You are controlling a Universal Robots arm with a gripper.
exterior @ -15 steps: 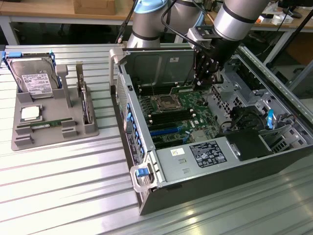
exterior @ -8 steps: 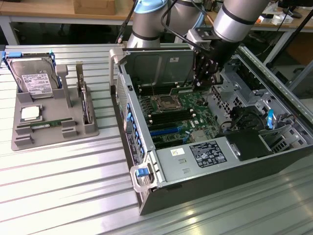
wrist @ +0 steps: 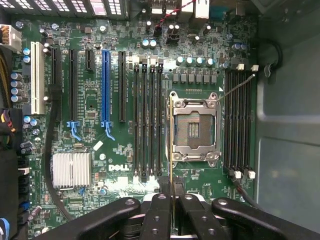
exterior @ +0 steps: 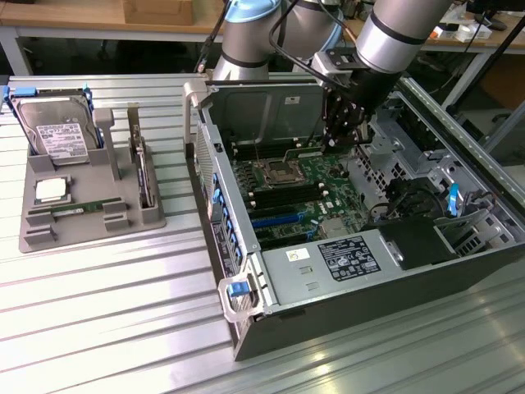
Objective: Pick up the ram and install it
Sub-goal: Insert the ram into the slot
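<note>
Wrist view: the ram (wrist: 171, 140) is seen edge-on as a thin strip pinched between nearly closed jaws. It is held over the motherboard (wrist: 117, 145), between the black memory slots (wrist: 144, 120) and the empty processor socket (wrist: 194, 131). It is judged light, stiff and fragile, and best gripped along its upper edge, away from the contacts.

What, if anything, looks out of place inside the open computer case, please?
Nothing looks damaged or spilled. The one odd thing is the CPU socket on the motherboard. It is empty, and its thin retention lever stands unlatched, slanting out over the black memory slots beside it.
</note>
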